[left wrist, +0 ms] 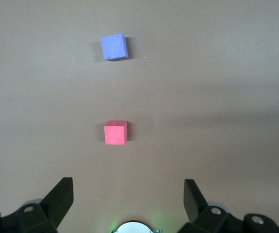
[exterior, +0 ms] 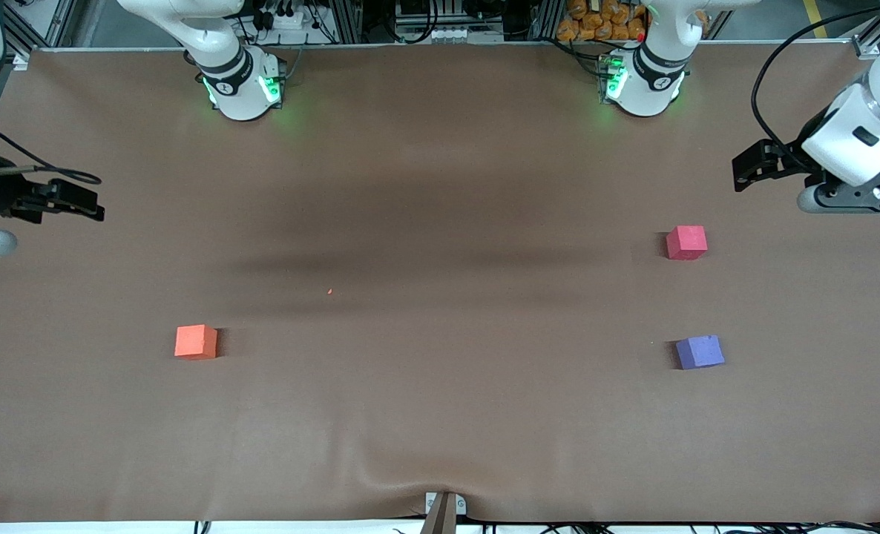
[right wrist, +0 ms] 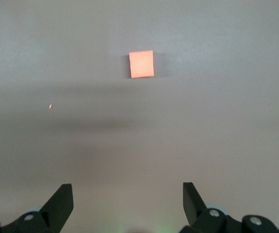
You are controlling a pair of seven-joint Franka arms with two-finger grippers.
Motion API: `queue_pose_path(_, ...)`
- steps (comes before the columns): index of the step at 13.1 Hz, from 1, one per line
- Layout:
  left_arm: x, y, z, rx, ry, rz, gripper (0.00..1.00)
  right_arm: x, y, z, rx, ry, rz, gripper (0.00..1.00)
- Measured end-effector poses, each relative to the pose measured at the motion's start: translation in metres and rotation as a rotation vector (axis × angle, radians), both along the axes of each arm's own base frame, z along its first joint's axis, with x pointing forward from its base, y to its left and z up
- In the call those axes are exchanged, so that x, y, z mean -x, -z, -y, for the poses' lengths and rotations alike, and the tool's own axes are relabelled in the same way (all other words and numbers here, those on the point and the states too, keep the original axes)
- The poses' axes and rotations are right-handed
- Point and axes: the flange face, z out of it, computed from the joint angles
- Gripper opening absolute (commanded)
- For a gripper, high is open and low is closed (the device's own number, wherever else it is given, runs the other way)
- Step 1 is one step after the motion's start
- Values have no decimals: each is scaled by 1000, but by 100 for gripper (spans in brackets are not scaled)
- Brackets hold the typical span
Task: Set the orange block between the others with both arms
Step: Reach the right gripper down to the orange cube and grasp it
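Fingers (right wrist: 64,201) of my right gripper (right wrist: 127,204) and left gripper (left wrist: 128,199) spread empty; orange block (exterior: 196,342) looks light, squashy foam, so I'd pinch opposite flat faces gently.

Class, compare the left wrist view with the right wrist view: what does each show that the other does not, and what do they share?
Only the left wrist view shows the red cube and the purple cube, plus the left hand. Only the right wrist view shows the orange block, an orange speck and the right hand. Both show the brown table and an open, empty hand above it.
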Motion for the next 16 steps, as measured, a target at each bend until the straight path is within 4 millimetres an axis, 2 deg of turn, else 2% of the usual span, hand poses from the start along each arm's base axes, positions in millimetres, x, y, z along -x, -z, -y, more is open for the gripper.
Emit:
queue_pose_path(2,-2,1,-10,3,-17,-2,100,-25,35,10,1,17,14,100)
queue_pose_path(5,-2,2,-10,4,-17,-4,100,-60,108,22,3,35,6,100)
queue_pose_path(10,-2,2,-9,5,-15,-4,100,-94,215,25,6,39,-2,100)
queue_pose_path(13,-2,2,-7,8,-14,-3,100,-102,259,25,7,40,-8,100)
queue_pose_path(16,-1,1,-1,24,-5,-2,100,-107,291,25,7,41,-7,100)
